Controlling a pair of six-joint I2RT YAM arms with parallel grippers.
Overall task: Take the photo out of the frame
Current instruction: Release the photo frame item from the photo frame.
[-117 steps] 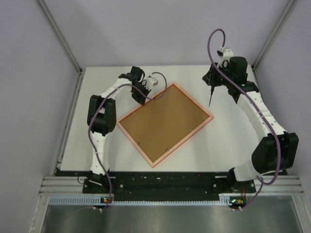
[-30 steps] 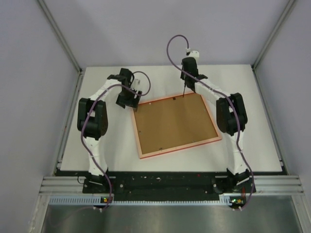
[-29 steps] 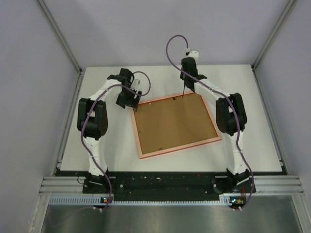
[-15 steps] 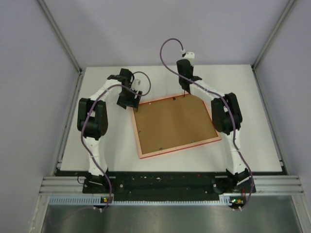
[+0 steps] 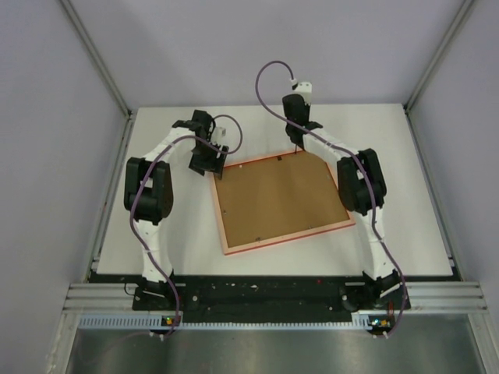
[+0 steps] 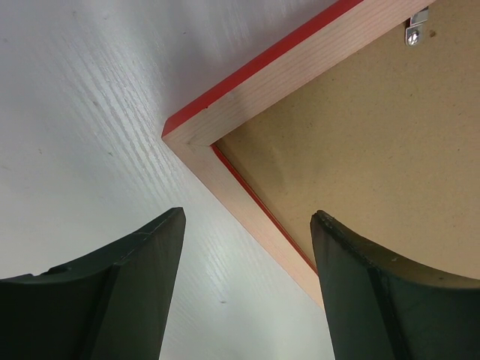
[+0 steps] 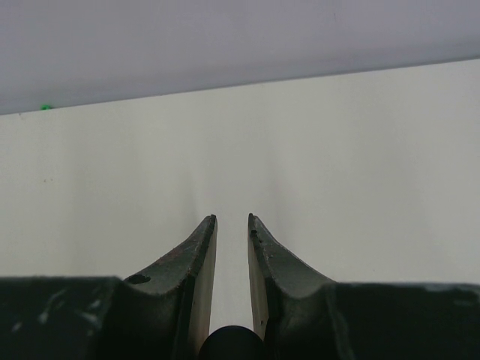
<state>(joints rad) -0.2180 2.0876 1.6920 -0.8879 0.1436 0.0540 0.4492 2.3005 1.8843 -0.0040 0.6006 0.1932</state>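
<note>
Gently pin the frame [image 6: 262, 82] corner just ahead of the released left gripper [image 6: 247, 216]; the right gripper [image 7: 231, 217], closed on a thin dark tool, can then free the backing board [image 6: 360, 150].

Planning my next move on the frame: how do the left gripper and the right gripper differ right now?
The left gripper is wide open; the right gripper is nearly shut. The left gripper hangs over the frame at its far-left corner; the right gripper points more sideways than down by the frame's far edge, its camera showing only table. Only the right one holds anything, a thin dark tool.
</note>
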